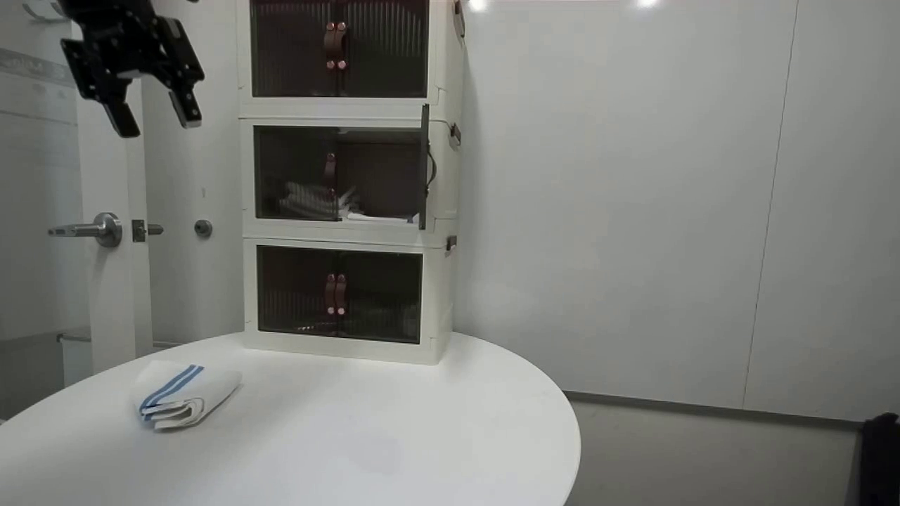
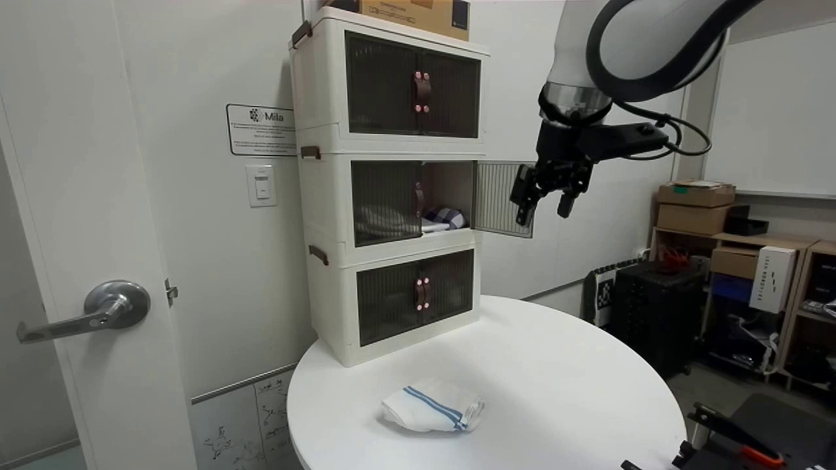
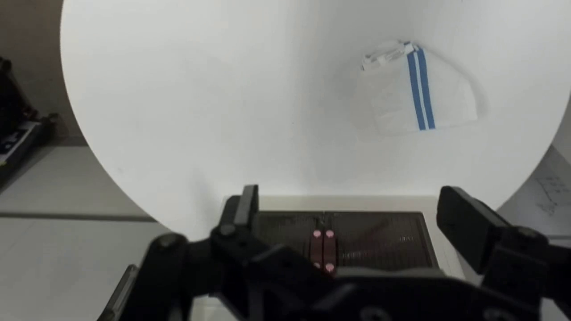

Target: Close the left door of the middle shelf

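Note:
The middle shelf [image 1: 330, 230] [image 2: 418, 243] is the central white-framed tier of the cabinet. Its left door [image 1: 292, 172] [image 2: 385, 202], a dark see-through panel, lies flush and shut in both exterior views. The twin panel on the right [image 1: 424, 169] [image 2: 499, 196] stands swung open, pointing outward. A dark panel edge [image 3: 118, 294] shows at lower left in the wrist view. My gripper [image 1: 158, 121] [image 2: 544, 212] [image 3: 350, 198] is open and empty, in front of the cabinet, and overlaps the open panel's outer edge in an exterior view; no contact is evident. The wrist view mostly hides the middle shelf.
Cloths [image 2: 444, 219] lie inside the middle shelf. The top tier [image 2: 415, 85] and bottom tier [image 1: 341, 292] have shut doors. A folded white towel with blue stripes [image 1: 186, 393] [image 2: 431, 405] [image 3: 421, 89] lies on the round white table [image 1: 394, 422]. A cardboard box [image 2: 418, 16] sits on the cabinet.

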